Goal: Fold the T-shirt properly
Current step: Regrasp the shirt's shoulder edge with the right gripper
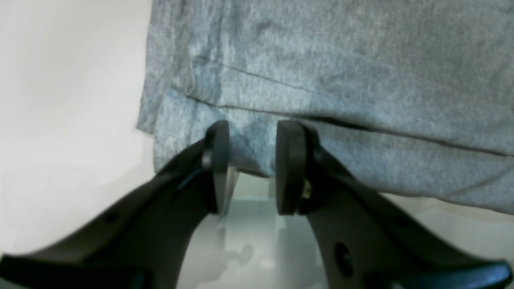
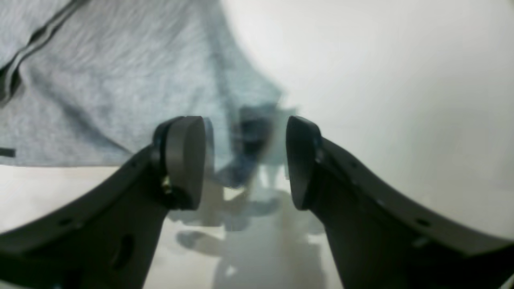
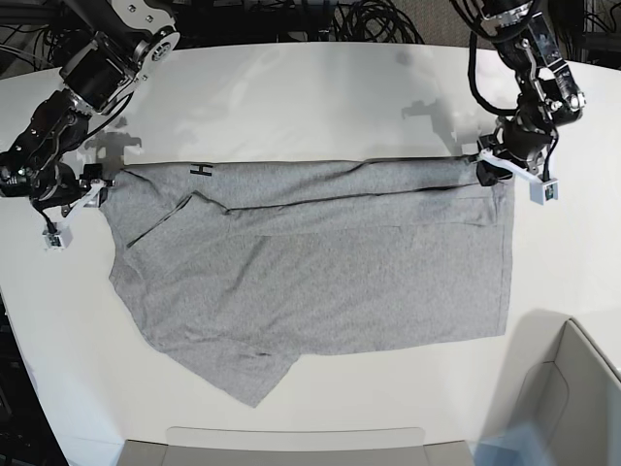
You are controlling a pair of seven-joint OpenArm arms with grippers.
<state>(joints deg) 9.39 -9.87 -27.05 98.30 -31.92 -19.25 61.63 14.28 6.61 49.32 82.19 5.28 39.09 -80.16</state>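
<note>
The heather-grey T-shirt (image 3: 320, 272) lies spread on the white table (image 3: 310, 97), its far edge folded over toward me, with a black letter (image 3: 201, 170) showing near the far left. My left gripper (image 3: 490, 170) stands at the shirt's far right corner. In the left wrist view that gripper (image 1: 253, 160) is open, and the hem of the T-shirt (image 1: 341, 80) lies below its pads. My right gripper (image 3: 97, 189) is at the shirt's far left corner. It (image 2: 245, 160) is wide open, with a blurred corner of the T-shirt (image 2: 100, 88) below the fingers.
Black cables (image 3: 359, 15) run along the table's far edge. A pale grey box (image 3: 572, 398) stands at the near right, and a flat grey tray edge (image 3: 291, 447) runs along the near side.
</note>
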